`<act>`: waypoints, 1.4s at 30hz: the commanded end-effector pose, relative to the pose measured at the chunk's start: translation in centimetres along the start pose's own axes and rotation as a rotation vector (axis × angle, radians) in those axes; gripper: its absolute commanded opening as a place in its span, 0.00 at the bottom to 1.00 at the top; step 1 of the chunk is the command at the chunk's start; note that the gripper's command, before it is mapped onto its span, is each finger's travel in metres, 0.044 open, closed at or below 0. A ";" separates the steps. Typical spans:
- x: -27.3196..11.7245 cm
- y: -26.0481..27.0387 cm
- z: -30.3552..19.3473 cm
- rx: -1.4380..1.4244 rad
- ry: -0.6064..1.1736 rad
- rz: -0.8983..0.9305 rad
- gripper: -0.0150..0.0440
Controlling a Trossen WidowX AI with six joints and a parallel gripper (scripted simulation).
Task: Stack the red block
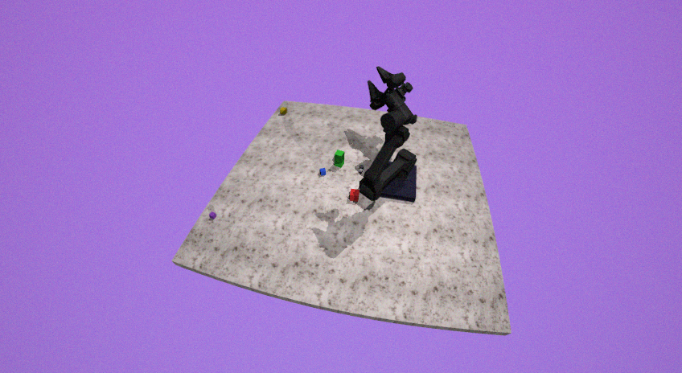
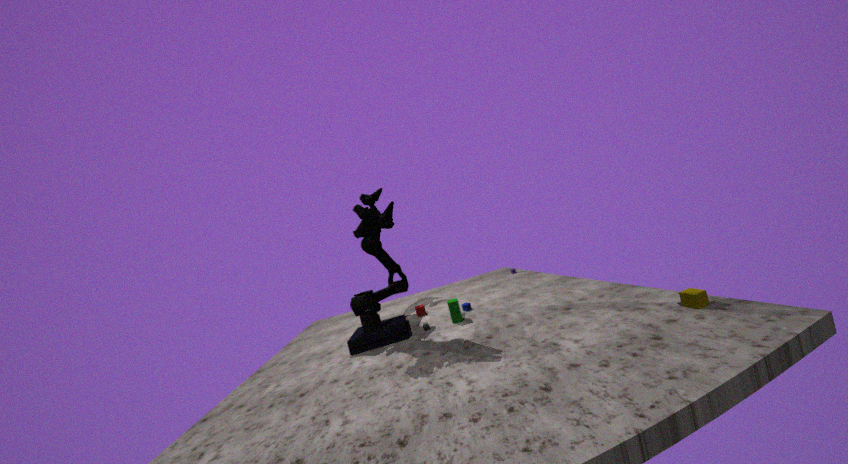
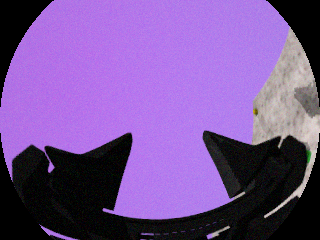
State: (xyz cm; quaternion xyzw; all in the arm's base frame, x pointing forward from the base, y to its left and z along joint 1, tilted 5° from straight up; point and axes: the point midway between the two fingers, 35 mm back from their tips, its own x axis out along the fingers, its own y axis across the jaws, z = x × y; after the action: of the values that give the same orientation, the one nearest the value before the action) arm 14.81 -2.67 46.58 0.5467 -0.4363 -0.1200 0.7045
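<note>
The wrist view shows mostly purple background. Only a thin slice of the tabletop [image 3: 283,103] shows at its right edge, and the blocks cannot be made out there apart from a tiny yellow dot and a tiny green speck. In the top view, a small dark thing [image 1: 360,168] sits beside the arm, too small to tell what it is. The arm covers part of its dark base [image 1: 401,184].

There is one arm [image 1: 385,152]. It is lifted high in the air, well above the blocks. Its fingers [image 1: 385,84] are spread wide open, with only purple between them, so they hold nothing.

There is one red block [image 1: 354,194]. It sits on the tabletop just beside the bottom of the arm, with nothing touching it.

There is one green tower [image 1: 338,157]. It stands upright, near the red block but apart from it.

There is one blue block [image 1: 322,170], very near the green tower. There is one yellow block [image 1: 283,110], far away at a corner of the tabletop. There is one purple block [image 1: 212,215], far away near another edge.
</note>
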 end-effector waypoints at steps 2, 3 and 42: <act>0.0 0.2 0.2 0.008 0.004 0.003 1.00; -0.1 0.4 0.5 0.019 0.010 0.007 1.00; 5.8 -6.8 7.8 0.356 0.232 -0.300 1.00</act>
State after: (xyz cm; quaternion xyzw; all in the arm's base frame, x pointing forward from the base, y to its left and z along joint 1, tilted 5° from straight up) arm 13.61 -13.62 44.24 0.7244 -0.3002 -0.0719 0.6164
